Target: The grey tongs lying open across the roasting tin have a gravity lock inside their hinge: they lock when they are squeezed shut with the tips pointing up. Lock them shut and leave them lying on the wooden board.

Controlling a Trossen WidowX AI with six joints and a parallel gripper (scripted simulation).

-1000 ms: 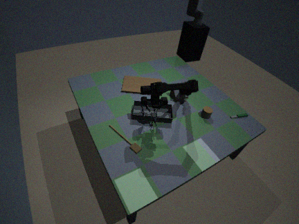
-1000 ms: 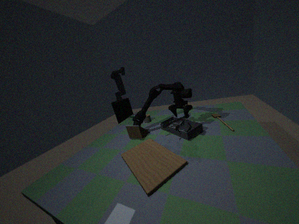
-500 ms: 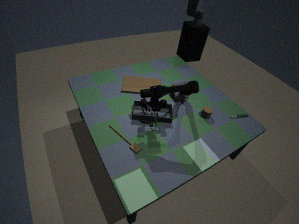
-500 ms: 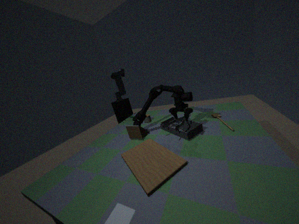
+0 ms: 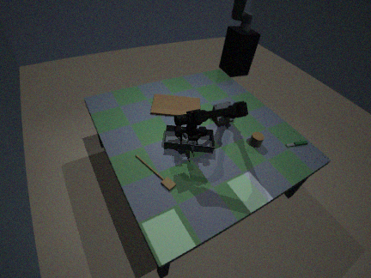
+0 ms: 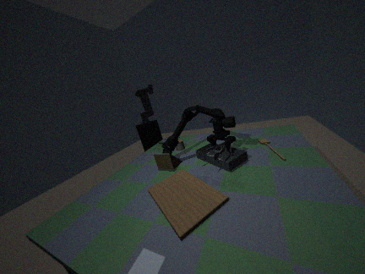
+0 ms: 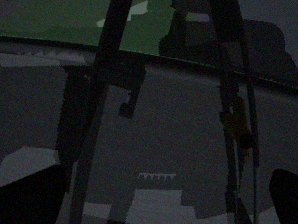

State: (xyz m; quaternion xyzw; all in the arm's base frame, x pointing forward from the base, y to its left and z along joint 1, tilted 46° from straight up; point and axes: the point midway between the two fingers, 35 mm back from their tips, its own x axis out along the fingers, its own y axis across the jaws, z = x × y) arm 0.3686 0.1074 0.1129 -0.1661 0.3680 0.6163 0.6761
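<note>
The dark roasting tin [image 5: 189,142] sits mid-table and also shows in the exterior view [image 6: 221,156]. The grey tongs [image 7: 166,116] lie open across it; in the wrist view their two arms run up from wide apart at the bottom to a meeting point past the top edge. My gripper [image 5: 189,130] is lowered into the tin over the tongs, fingers open, one on each outer side of the arms. The tongs' arms are between the fingers. The wooden board [image 5: 175,105] lies flat behind the tin, and it is near the front in the exterior view [image 6: 187,200].
A wooden spatula [image 5: 155,172] lies in front-left of the tin. A small wooden cylinder [image 5: 257,138] and a green-tipped stick [image 5: 297,143] lie to the right. A dark box with a camera arm [image 5: 239,49] stands off the table's back corner.
</note>
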